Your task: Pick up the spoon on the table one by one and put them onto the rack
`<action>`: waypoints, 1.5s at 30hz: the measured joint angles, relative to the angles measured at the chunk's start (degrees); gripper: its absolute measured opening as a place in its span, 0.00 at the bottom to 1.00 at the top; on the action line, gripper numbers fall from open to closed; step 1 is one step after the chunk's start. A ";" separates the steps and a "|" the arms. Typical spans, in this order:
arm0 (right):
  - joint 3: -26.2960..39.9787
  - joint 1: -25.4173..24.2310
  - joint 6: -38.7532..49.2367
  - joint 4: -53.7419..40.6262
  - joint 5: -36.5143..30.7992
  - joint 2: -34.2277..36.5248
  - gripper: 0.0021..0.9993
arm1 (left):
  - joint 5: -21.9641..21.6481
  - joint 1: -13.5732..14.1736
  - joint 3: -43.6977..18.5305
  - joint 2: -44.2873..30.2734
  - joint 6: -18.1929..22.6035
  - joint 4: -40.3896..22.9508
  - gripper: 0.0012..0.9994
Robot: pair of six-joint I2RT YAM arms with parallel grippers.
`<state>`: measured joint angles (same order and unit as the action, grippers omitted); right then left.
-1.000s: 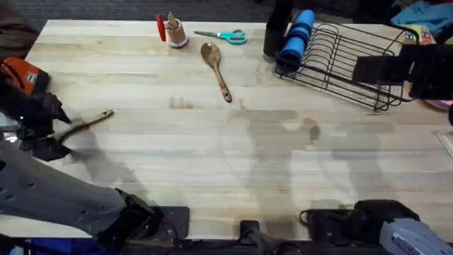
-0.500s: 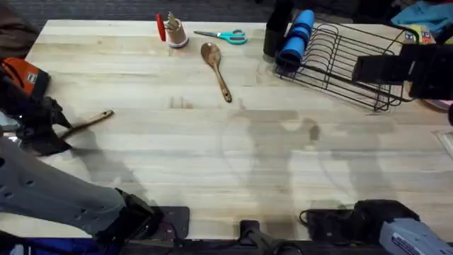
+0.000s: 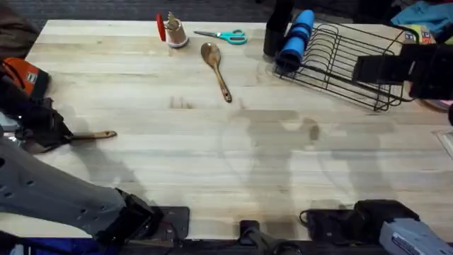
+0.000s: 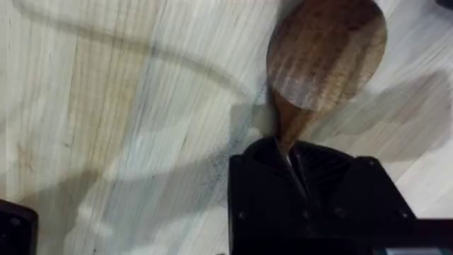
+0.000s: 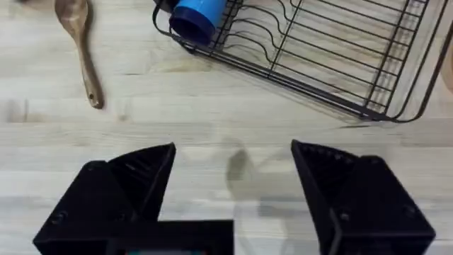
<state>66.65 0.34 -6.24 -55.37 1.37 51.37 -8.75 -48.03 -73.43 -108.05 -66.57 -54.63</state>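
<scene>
Gripped spoon (image 3: 92,134) swung level, left pincer (image 3: 44,133) pinching it, right pincer (image 5: 233,185) spread, scissors (image 3: 225,35) beside rack (image 3: 347,64)

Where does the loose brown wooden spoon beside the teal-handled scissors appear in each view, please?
Overhead: loose brown wooden spoon, upper middle, near the teal-handled scissors.
Right wrist: upper left.
Left wrist: a different spoon, in the left gripper.
Shared landmark: blue cylinder on the black wire rack.
</scene>
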 joint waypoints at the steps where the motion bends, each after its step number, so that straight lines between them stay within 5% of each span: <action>1: 0.00 0.00 0.00 0.01 -0.01 0.00 0.99 | 0.00 0.00 -0.05 -0.01 0.09 -0.09 0.05; 12: 0.00 0.00 0.00 0.01 -0.02 0.00 0.99 | -1.86 1.30 -0.18 -0.07 0.36 -2.21 0.04; 23: 0.00 0.00 0.00 0.02 -0.02 0.00 0.99 | -5.90 6.55 0.79 0.44 0.99 -8.09 0.04; 30: 0.00 0.00 0.00 0.29 -0.02 0.00 0.99 | -3.79 12.97 -0.72 0.33 1.61 -14.64 0.04; 45: 0.00 0.00 0.00 0.94 -0.02 0.00 0.99 | -3.52 28.39 -16.85 0.33 1.71 -18.29 0.04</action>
<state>66.65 0.34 -6.24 -54.43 1.34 51.37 -12.27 -19.64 -90.27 -107.72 -64.86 -72.92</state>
